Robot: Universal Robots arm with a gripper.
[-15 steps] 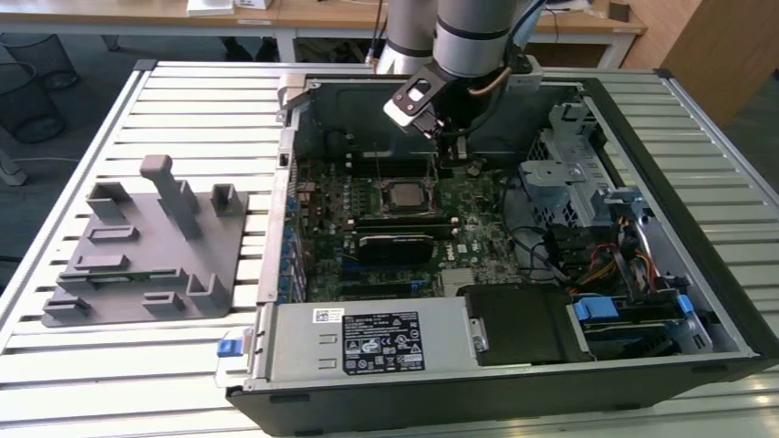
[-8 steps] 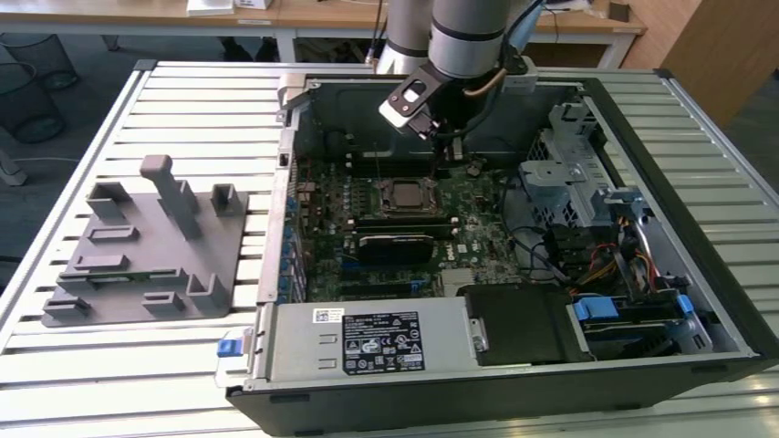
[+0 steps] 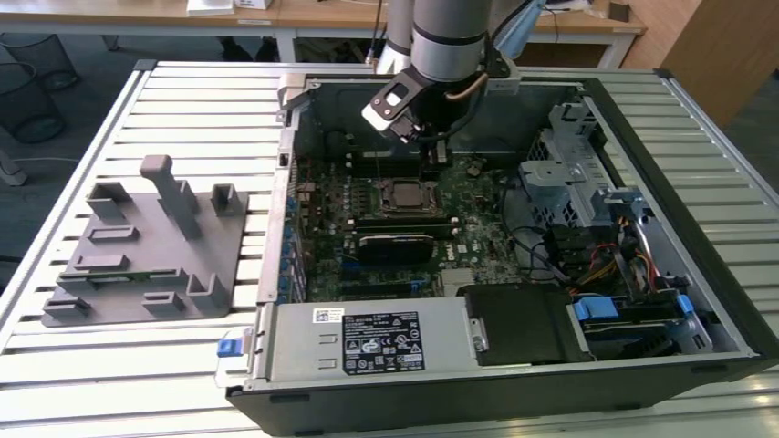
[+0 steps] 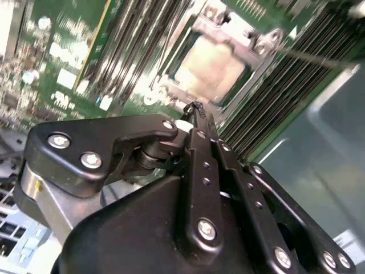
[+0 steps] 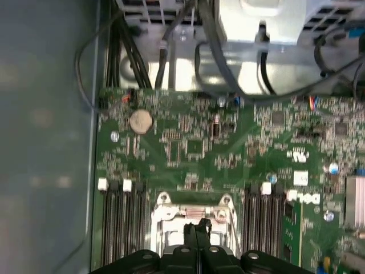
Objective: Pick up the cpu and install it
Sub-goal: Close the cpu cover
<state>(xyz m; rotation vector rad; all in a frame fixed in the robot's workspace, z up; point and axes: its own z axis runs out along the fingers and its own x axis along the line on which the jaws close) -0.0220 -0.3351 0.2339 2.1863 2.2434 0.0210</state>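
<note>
A silvery slatted metal tabletop (image 3: 134, 365) carries an open black computer case (image 3: 487, 406) lying on its side. The case covers the middle of the tabletop and reaches toward the edge at the exterior view's right. A grey plastic holder tray (image 3: 146, 251) with upright posts sits well apart from the case, near the edge at the exterior view's left. Inside the case lies a green motherboard (image 3: 469, 233), with a silver power supply box (image 3: 365, 342) along the case's near wall and a grey metal drive cage (image 3: 572, 169) with coloured cables toward the exterior view's right. The small flat square cpu (image 3: 406, 193), silvery-grey on top, lies inside the dark square socket frame (image 3: 379, 197) about the middle of the motherboard. In the second wrist view the cpu (image 4: 212, 65) is a pale square ringed by that frame. The grey robot arm (image 3: 448, 36) reaches down from the tabletop's far edge. Its black gripper (image 3: 429, 172) hangs just above the socket's far side, apart from the chip. In both wrist views the gripper (image 4: 194, 109) (image 5: 197, 228) has its fingers pressed together tip to tip with nothing between them. The first wrist view also has black memory slots (image 5: 120, 222) flanking the socket and a round silver coin battery (image 5: 141, 121). Beyond the tabletop are a blue-grey carpeted floor (image 3: 86, 50), light wooden desks (image 3: 328, 14), black wire baskets (image 3: 25, 91) and a wooden panel (image 3: 718, 46).
</note>
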